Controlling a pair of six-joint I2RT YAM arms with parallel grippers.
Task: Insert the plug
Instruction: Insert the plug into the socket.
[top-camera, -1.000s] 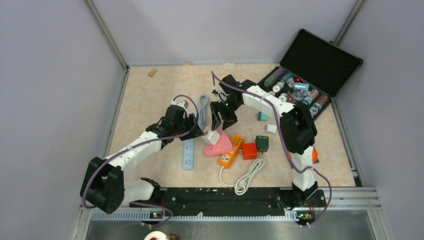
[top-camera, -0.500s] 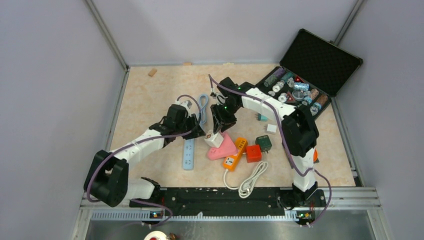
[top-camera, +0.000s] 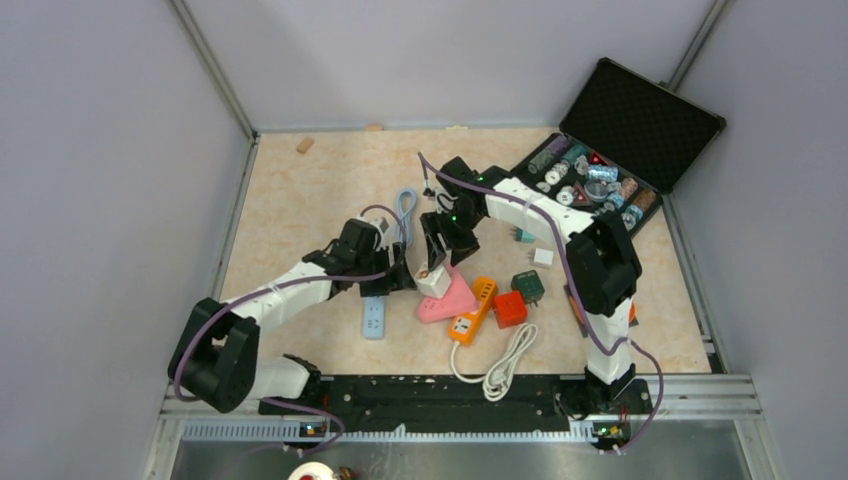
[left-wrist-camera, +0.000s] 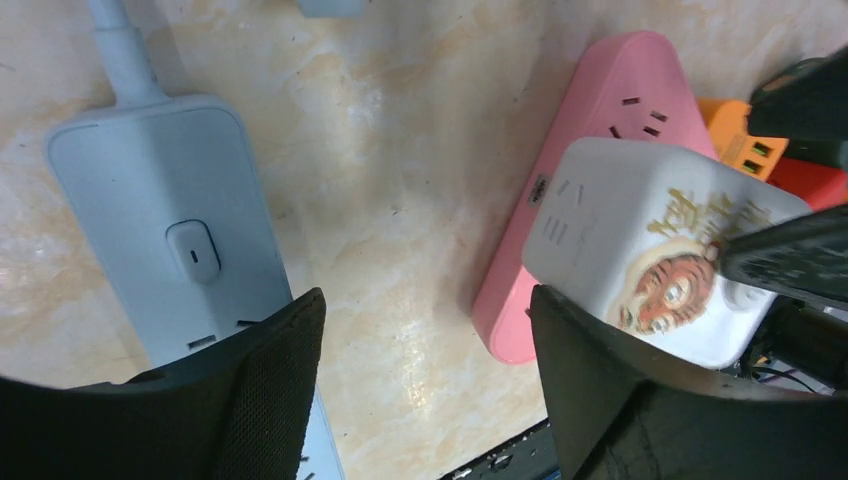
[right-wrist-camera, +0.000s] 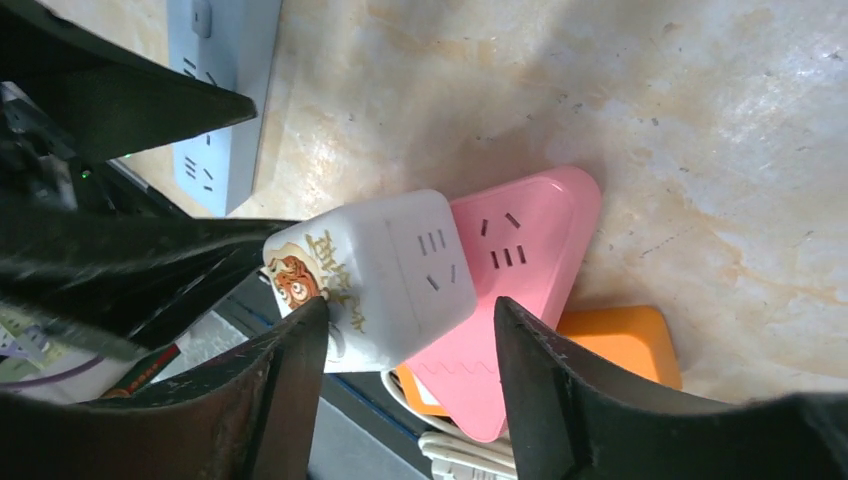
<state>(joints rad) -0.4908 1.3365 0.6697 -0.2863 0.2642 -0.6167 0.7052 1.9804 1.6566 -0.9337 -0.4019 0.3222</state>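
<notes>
Two arms lean in toward the same spot mid-table, so going left to right. A small wooden block (top-camera: 304, 145) sits alone near the back-left corner of the beige marbled tabletop (top-camera: 290, 210). Next up, the long pale-blue power strip (left-wrist-camera: 160, 200) lies flat with its cord running off toward the back.

The left gripper (left-wrist-camera: 428, 310) hangs low over the table with its claw spread wide, only bare tabletop between the fingers. One finger is over the blue strip's edge. The other is right up beside the white cube-shaped socket adapter with the tiger print (right-wrist-camera: 385, 270).

That cube is the one to watch. It sits on the edge of the pink triangular power strip (right-wrist-camera: 520, 260), touching it, and I can't tell if it's flat or tipped. The right gripper (right-wrist-camera: 412, 315) comes in from the back and straddles the cube, claw spread. One finger lies against the tiger side and there's a sliver of gap on the other side, so no pinch as far as I can see.

Right of the pink one there's an orange power strip (top-camera: 470, 312) just beside it, a red cube adapter (top-camera: 510, 308) and a dark green plug adapter (top-camera: 524, 286). A coiled white cable (top-camera: 500, 365) lies nearer the arm bases. Far right at the back is an open black hard case (top-camera: 640, 110) packed with small bits I can't make out.
</notes>
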